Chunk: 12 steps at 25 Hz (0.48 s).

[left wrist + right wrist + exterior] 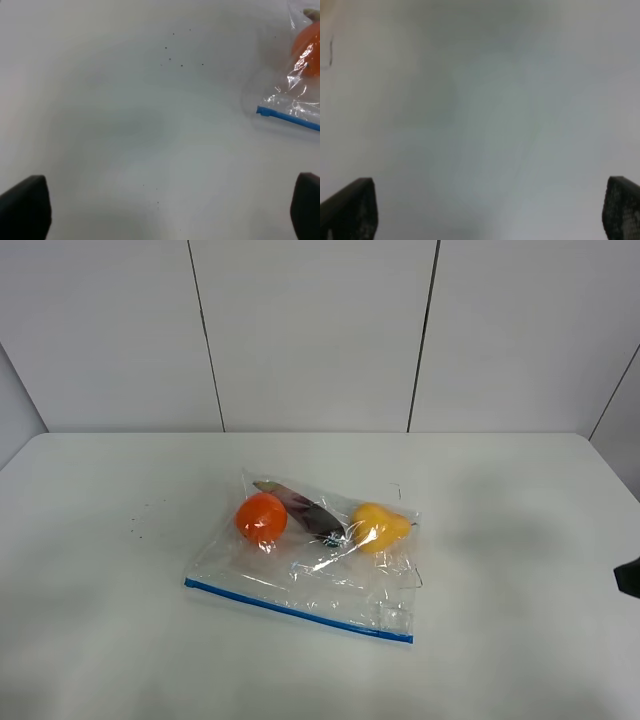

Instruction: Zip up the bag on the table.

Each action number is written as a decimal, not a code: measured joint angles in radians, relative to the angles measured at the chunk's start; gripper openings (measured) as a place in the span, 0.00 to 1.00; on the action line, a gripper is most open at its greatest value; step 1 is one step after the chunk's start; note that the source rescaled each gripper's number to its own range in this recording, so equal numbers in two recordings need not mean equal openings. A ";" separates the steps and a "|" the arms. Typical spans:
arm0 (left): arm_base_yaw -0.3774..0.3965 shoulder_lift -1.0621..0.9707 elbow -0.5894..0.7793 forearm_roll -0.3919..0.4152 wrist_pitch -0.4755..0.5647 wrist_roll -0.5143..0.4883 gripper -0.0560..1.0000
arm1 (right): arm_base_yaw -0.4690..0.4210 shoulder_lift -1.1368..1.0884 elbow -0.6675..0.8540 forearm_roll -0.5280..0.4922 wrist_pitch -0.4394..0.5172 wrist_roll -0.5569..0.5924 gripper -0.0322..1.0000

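Lying mid-table (100, 660), the bag (320, 550) runs its blue zipper strip (297, 610) along its near edge. The left gripper (165, 210), jaws spread wide and empty, has the strip's end nearer; the right gripper (487, 210), equally wide and empty, faces bare tabletop.

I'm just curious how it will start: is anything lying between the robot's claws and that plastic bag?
Nothing visible does. The bag lies alone on the table. The left gripper is open over bare tabletop, the bag's blue zipper strip just ahead. The right gripper is open too, over bare table.
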 joint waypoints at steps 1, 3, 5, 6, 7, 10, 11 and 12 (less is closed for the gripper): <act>0.000 0.000 0.000 0.000 0.000 0.000 1.00 | 0.000 -0.023 0.017 0.000 0.015 0.000 1.00; 0.000 0.000 0.000 0.000 0.000 0.000 1.00 | 0.000 -0.071 0.040 0.003 0.052 0.000 1.00; 0.000 0.000 0.000 0.000 0.000 0.000 1.00 | 0.000 -0.116 0.052 0.015 0.085 0.000 1.00; 0.000 0.000 0.000 0.000 0.000 0.000 1.00 | 0.000 -0.140 0.053 0.026 0.101 0.000 1.00; 0.000 0.000 0.000 0.000 0.000 0.000 1.00 | 0.000 -0.158 0.053 0.040 0.114 0.000 1.00; 0.000 0.000 0.000 0.000 0.000 0.000 1.00 | 0.000 -0.211 0.053 0.072 0.147 0.000 1.00; 0.000 0.000 0.000 0.000 0.000 0.000 1.00 | 0.000 -0.221 0.054 0.076 0.150 0.000 1.00; 0.000 0.000 0.000 0.000 0.000 0.000 1.00 | 0.000 -0.232 0.058 0.078 0.150 0.000 1.00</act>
